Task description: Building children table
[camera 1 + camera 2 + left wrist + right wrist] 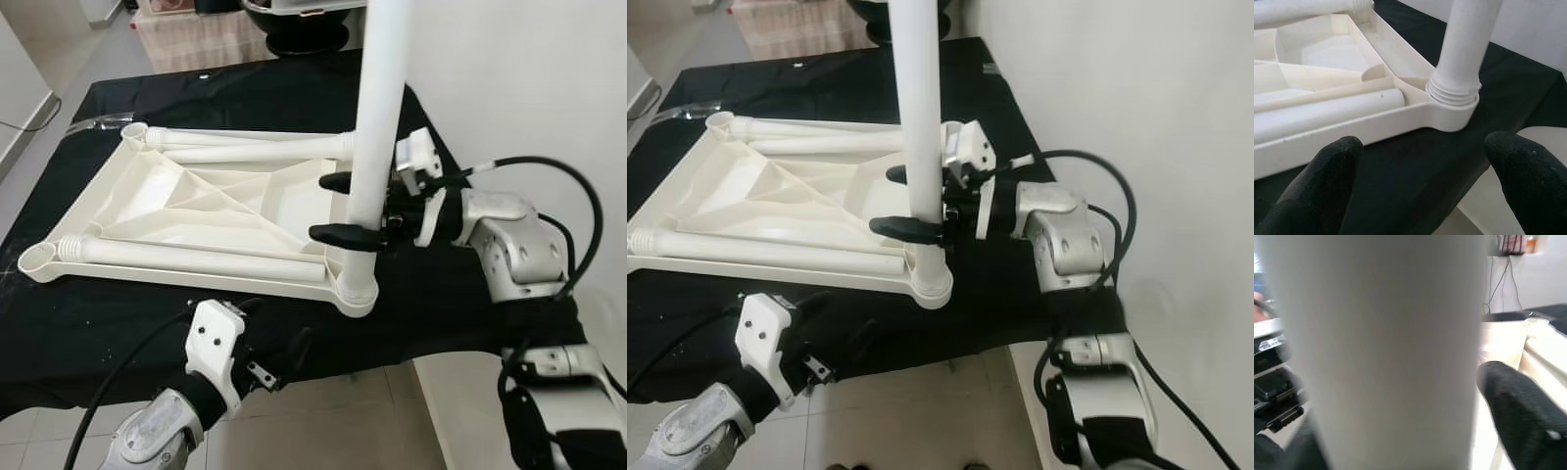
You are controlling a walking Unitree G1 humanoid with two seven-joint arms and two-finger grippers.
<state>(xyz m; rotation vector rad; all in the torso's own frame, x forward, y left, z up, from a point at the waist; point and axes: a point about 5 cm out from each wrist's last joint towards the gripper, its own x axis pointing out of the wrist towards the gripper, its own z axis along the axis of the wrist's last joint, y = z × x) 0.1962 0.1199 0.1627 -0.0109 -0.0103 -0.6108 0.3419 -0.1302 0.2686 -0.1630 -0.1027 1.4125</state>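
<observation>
A: Entry, tabletop position. The white plastic tabletop [186,211] lies upside down on the black cloth [235,88] covering the work surface, ribbed underside facing up. One corner socket [355,294] sits at the near right edge of the cloth.

B: Legs?

A: One white table leg [377,127] stands upright in that near right corner socket, threaded end seated in the collar. The left wrist view shows the threads [1453,93] just above the collar rim. Three more loose legs lie flat inside the tabletop: one along the near side [191,257], two along the far side [245,149].

B: Right gripper state?

A: Right gripper [343,208] is clamped on the upright leg, one black finger on either side of the tube, a little above the socket. In the right wrist view the leg [1386,352] is blurred and very close, with one finger [1520,411] beside it.

B: Left gripper?

A: Left gripper [1420,181] is spread wide with nothing between its fingertips [1327,176]. It sits low at the near edge of the cloth, pointing at the socket corner, apart from the tabletop. Tiled floor [323,421] below it.

B: Surroundings?

A: White wall [529,78] to the right.
</observation>
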